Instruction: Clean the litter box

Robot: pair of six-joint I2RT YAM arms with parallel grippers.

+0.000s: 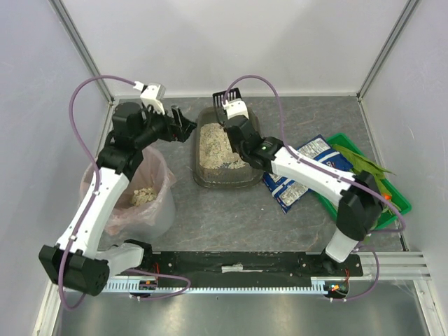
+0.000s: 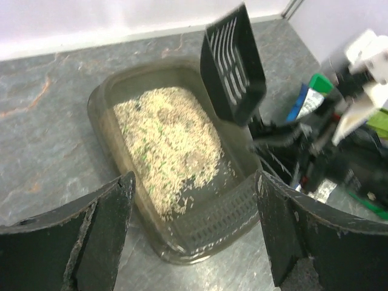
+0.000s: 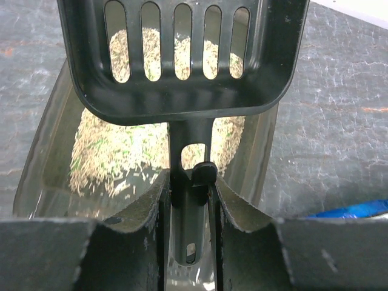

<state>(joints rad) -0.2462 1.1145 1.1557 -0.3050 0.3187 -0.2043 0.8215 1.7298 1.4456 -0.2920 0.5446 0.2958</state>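
bin [image 1: 159, 203] left of litter box [image 1: 224, 183] | crate [image 1: 397, 194] right (bag [image 1: 285, 190] between) | scoop [image 1: 229, 98] above it

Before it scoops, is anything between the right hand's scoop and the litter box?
Nothing visible is. The right hand grips the scoop by its handle over the litter box, with only open air down to the litter.

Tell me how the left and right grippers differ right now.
The left gripper is open and empty; the right gripper is shut on the handle of the black scoop. The left gripper sits beside the litter box; the right gripper hangs above it. Both have dark two-finger jaws.
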